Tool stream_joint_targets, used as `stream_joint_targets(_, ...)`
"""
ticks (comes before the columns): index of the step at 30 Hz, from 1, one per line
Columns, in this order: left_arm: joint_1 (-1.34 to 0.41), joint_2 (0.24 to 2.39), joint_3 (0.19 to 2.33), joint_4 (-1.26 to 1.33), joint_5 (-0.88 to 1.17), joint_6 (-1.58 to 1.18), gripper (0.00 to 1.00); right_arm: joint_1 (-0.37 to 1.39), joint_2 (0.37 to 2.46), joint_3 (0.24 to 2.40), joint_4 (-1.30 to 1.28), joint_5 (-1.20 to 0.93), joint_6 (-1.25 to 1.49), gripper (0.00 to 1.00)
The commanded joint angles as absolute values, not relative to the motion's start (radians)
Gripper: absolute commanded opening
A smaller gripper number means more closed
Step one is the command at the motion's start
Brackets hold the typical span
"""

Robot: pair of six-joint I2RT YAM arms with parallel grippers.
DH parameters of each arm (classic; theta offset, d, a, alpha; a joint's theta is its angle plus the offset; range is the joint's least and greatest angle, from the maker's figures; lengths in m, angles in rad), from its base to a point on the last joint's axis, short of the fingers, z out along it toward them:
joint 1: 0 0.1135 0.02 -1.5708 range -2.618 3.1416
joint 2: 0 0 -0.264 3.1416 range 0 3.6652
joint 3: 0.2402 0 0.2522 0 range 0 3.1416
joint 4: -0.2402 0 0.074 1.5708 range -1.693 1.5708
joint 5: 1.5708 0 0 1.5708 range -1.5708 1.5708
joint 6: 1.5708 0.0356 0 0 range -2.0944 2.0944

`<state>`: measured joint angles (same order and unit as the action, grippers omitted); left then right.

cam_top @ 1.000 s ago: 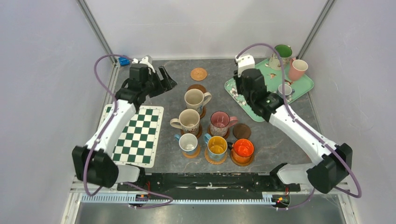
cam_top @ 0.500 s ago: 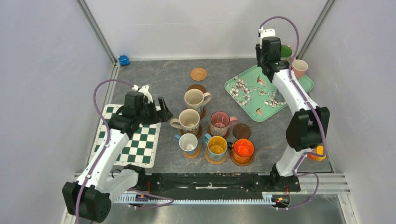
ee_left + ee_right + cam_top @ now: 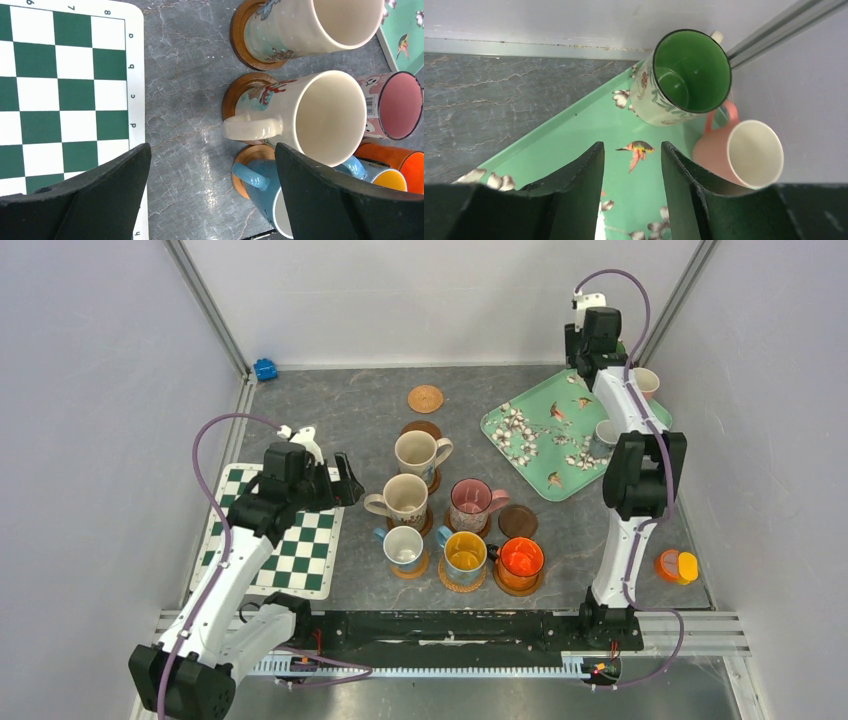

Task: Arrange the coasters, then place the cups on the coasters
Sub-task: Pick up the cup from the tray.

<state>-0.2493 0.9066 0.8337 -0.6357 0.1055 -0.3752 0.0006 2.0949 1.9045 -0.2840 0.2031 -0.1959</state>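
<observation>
the left claw (image 3: 212, 150) hangs wide open with nothing between its jaws, over bare bench (image 3: 350, 415) between the checkered mat (image 3: 290, 540) and the group of cups. six cups stand on brown coasters in the middle of the bench: the far cream mug (image 3: 418, 452), the near cream mug (image 3: 404, 498) with its handle turned toward the mat, the pink speckled mug (image 3: 470, 505), the small light-blue cup (image 3: 403, 547), the blue mug with a yellow inside (image 3: 465, 554) and the clear orange mug (image 3: 520, 560).

three coasters lie bare, one just behind the far cream mug. the woven coaster (image 3: 425, 398) sits alone toward the far side. the dark brown coaster (image 3: 518, 521) lies just beside the pink speckled mug and the orange one.

the right claw (image 3: 631, 147) is over the far corner of the mint floral tray (image 3: 574, 130), jaws apart and holding nothing. ahead of it the green-inside mug (image 3: 691, 70) stands upright at that corner, with the pink cup (image 3: 754, 152) just beside it. a small white cup (image 3: 605, 432) also stands on the tray, partly hidden by the right arm.
</observation>
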Motion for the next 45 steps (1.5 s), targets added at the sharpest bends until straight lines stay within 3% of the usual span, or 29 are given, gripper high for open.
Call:
stream_joint_targets(1,-0.255,0.906,0.856,-0.651,0.081,-0.340,1.00,0.007,2.170,1.988,-0.196,0.134,-0.271,0.49)
stream_joint_targets(9,-0.255,0.879,0.855,-0.693,0.011,-0.343,1.00,-0.066,2.322,2.088,-0.131,0.158,-0.292,0.54)
stream_joint_targets(20,-0.255,0.875,0.850,-0.712,-0.023,-0.362,1.00,-0.123,2.356,2.076,0.056,-0.066,-0.242,0.58)
stream_joint_targets(45,-0.254,0.861,0.872,-0.742,-0.105,-0.330,1.00,-0.166,2.466,2.107,0.039,-0.119,-0.227,0.56)
